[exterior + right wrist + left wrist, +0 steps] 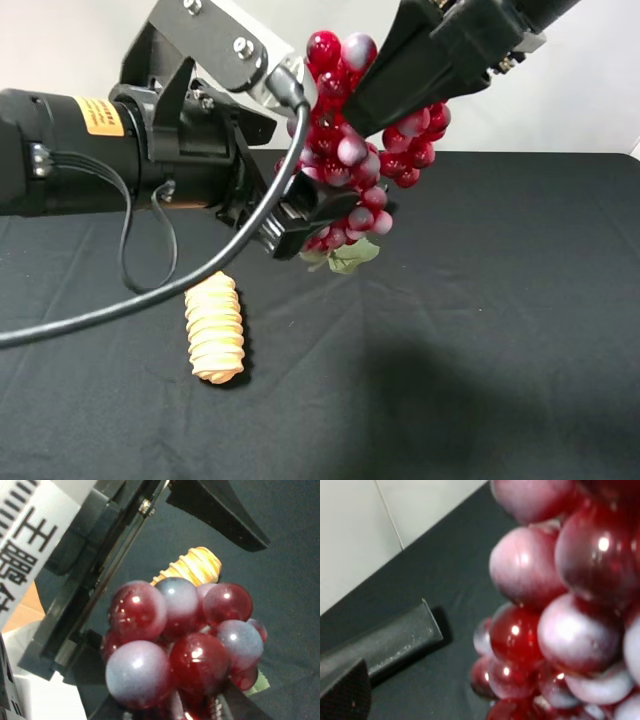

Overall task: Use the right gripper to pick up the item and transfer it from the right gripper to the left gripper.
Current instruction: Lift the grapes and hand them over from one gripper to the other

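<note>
The grapes (350, 150) hang in the air above the table (500, 300), pinched near their top by the right gripper (372, 108), whose jaws are closed on the bunch. The left gripper (305, 220) stands wide open at the lower half of the bunch. In its wrist view one finger (395, 640) lies just beside the berries, while the other is out of sight, so I cannot tell whether the bunch is truly between the jaws.

The step in hand looks like the handover. To do it well, the left jaws should straddle a thick part of the cluster and close firmly before the right lets go, since the glossy berries may slip or roll under the pads. A grip low on the bunch, clear of the right claw, avoids a clash of fingers.

A roll (214, 330) lies on the table below and to the left, well apart. The leaf (352, 256) dangles at the bottom — not a thing to grip.
</note>
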`<action>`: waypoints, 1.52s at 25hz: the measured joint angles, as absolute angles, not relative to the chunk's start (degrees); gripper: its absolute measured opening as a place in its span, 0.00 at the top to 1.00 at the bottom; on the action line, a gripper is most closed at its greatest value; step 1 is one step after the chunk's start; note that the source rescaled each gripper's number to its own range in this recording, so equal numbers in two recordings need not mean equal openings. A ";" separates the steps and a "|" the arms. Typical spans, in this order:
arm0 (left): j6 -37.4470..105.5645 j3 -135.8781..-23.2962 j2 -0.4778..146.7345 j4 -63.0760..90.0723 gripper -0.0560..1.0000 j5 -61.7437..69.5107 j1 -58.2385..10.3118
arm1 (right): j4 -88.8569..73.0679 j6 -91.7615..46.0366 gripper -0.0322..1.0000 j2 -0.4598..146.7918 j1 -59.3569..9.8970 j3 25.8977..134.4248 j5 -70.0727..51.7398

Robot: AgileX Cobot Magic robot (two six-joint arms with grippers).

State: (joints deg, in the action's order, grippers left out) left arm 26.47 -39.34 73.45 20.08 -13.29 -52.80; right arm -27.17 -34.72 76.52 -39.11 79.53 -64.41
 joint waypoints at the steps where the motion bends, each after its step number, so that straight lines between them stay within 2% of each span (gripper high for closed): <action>1: 26.24 -39.34 73.45 20.08 0.01 -13.48 -52.80 | -27.61 -34.72 0.97 76.52 -39.11 79.53 -64.28; 6: 25.95 -39.34 73.45 20.08 0.02 -13.75 -52.80 | -31.08 -34.76 0.97 76.52 -39.11 79.53 -63.58; 8: 25.86 -39.34 73.45 20.08 0.06 -13.87 -52.80 | -32.31 -34.76 0.97 76.52 -39.11 79.53 -63.46; 10: 25.84 -39.34 73.45 20.10 0.19 -13.92 -52.80 | -32.63 -34.76 0.97 76.52 -39.11 79.53 -63.43; 11: 25.84 -39.34 73.45 20.10 0.30 -13.92 -52.80 | -32.74 -34.76 0.97 76.52 -39.11 79.53 -63.43; 14: 25.84 -39.34 73.45 20.10 0.71 -14.11 -52.80 | -32.92 -34.76 0.97 76.52 -39.11 79.53 -63.12; 18: 25.84 -39.34 73.45 20.10 0.85 -14.11 -52.99 | -32.99 -34.76 0.97 76.58 -39.11 79.53 -62.95; 25: 25.84 -39.34 73.45 20.10 0.88 -13.99 -52.99 | -31.92 -34.70 0.97 76.58 -39.11 79.53 -62.78; 26: 25.84 -39.34 73.45 20.10 0.88 -13.96 -52.99 | -30.82 -34.44 0.94 76.58 -39.11 79.55 -62.83; 27: 25.84 -39.34 73.45 20.15 0.89 -13.93 -52.99 | -29.85 -33.96 0.81 76.58 -39.11 79.60 -62.83; 29: 25.84 -39.34 73.45 20.15 0.90 -13.82 -52.99 | -27.21 -32.69 0.41 76.58 -39.11 79.60 -62.83; 30: 25.84 -39.34 73.45 20.15 0.90 -13.71 -52.99 | -25.57 -31.83 0.24 76.58 -39.11 79.60 -62.83; 31: 25.84 -39.34 73.45 20.15 0.90 -13.67 -52.99 | -23.98 -31.13 0.14 76.58 -39.11 79.60 -62.89; 34: 25.84 -39.34 73.45 20.15 0.90 -13.67 -52.99 | -20.62 -29.94 0.03 76.58 -39.11 79.60 -63.11; 38: 25.84 -39.28 73.45 20.15 0.92 -13.67 -52.99 | -18.69 -29.77 0.00 76.58 -39.11 79.60 -64.48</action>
